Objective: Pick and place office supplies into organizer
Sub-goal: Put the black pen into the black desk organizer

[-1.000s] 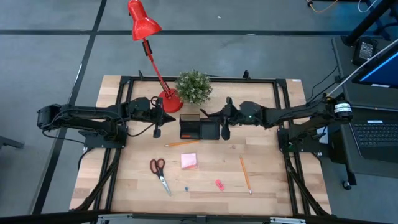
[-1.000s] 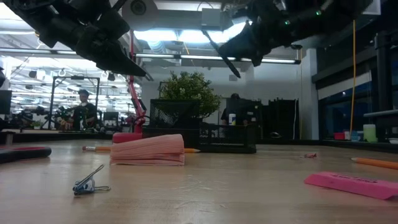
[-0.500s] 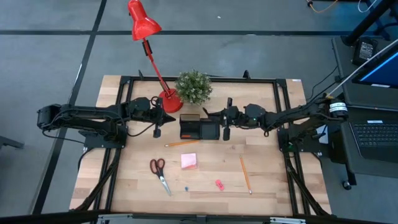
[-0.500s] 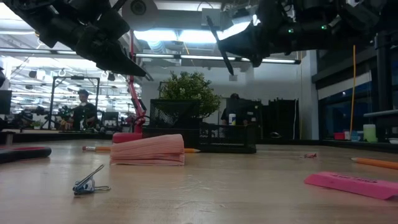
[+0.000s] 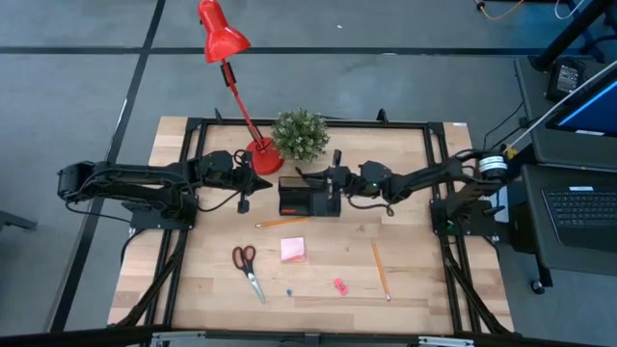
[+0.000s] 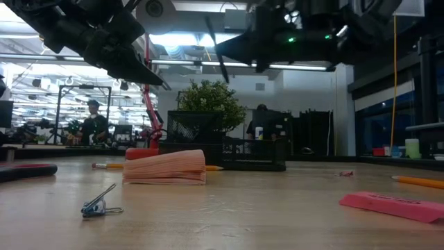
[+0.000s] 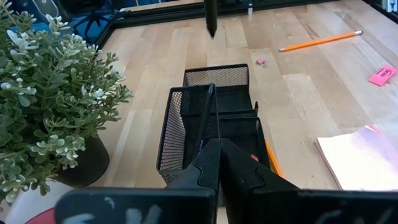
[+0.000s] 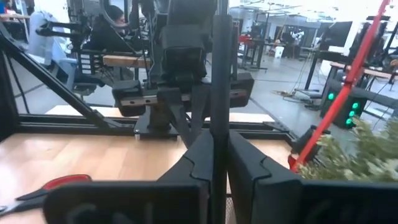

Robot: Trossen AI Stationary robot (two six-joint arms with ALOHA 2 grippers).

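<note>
The slim black pen (image 8: 219, 81) is hanging clamped in the right gripper (image 5: 335, 179) above the black mesh organizer (image 5: 308, 198), which is holding one pen, while scissors (image 5: 246, 268), sticky pad (image 5: 294, 250) and pencils are lying unsorted on the bench, left gripper (image 5: 243, 182) waiting closed beside it.

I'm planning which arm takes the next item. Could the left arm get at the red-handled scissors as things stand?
Probably yes. The left pincer hangs shut and empty left of the organizer, and the scissors lie on bare table on that arm's side, with nothing lying between. It would have to open first.
</note>
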